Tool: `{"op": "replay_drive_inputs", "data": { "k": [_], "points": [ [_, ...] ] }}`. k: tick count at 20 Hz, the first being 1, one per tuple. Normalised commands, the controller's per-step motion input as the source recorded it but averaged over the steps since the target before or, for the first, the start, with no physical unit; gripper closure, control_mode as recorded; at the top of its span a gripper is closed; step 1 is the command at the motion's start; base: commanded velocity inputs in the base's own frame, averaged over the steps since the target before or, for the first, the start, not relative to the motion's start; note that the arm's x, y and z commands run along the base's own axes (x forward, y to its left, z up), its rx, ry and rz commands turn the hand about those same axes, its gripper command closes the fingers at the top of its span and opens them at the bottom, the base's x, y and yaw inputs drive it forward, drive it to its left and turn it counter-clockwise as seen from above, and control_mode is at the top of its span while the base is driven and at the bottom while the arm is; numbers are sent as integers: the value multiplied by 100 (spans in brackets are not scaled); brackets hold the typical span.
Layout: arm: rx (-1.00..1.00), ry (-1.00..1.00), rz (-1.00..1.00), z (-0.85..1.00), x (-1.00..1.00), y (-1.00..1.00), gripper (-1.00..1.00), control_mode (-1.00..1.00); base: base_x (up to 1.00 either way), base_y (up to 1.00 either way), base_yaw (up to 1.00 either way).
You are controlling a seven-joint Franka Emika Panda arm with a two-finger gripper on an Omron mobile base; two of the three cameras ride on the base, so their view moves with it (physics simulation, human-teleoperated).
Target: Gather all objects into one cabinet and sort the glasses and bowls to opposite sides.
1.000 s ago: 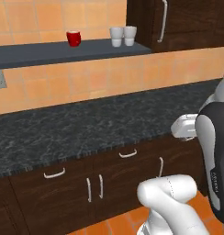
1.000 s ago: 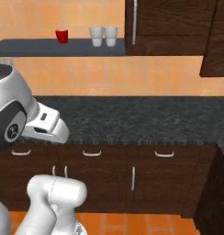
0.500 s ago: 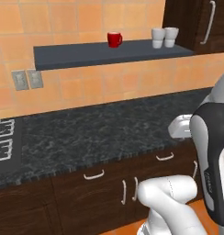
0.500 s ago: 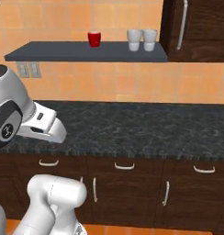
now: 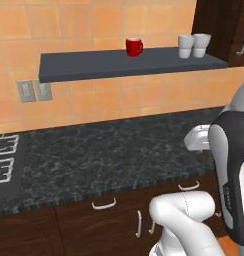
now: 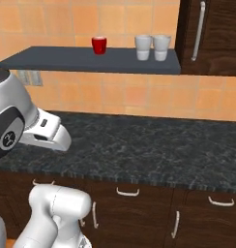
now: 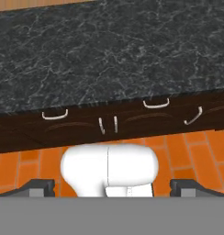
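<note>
While the arm sat folded low in front of the base, the gripper [image 7: 112, 186] was pointed down at the front edge of the dark speckled worktop [image 5: 109, 155] and the orange tile floor [image 7: 187, 151], with just its two dark tips poking up at the bottom of the hand view, set wide apart with nothing between them, so the jaws looked wide open and empty. Up on the flat grey wall shelf [image 6: 66, 59] stood a small red cup [image 6: 98, 45], and a bit further along, toward the cabinet, two pale grey cups [image 6: 152, 47] sat right beside each other, near enough that I couldn't tell if they touched. The dark brown cabinet [image 6: 216, 34] hung just past the end of the shelf, door shut, long silver bar handle [image 6: 199, 30] running up it. Below the shelf were orange wall tiles and a pair of grey outlets [image 5: 34, 91], and at the far left a bit of stove grate [image 5: 4, 157] lay on the worktop. Dark low drawers with curved silver pulls [image 6: 127, 192] ran underneath.
</note>
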Motion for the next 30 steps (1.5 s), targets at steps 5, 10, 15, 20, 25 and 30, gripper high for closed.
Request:
{"op": "replay_drive_inputs", "data": {
  "k": [5, 10, 15, 20, 25, 30],
  "points": [
    [0, 0, 0, 0, 0, 0, -100, 100, 53, -31, 0],
    [0, 0, 0, 0, 0, 0, -100, 100, 59, -13, 1],
    [0, 0, 0, 0, 0, 0, -100, 100, 13, 0, 16],
    [0, -1, 0, 1, 0, 0, -100, -100, 2, 0, 8],
    [0, -22, 0, 57, 0, 0, -100, -100, 0, 0, 0],
    [1, -29, 0, 74, 27, 0, -100, -100, 0, 0, 0]
  ]
}}
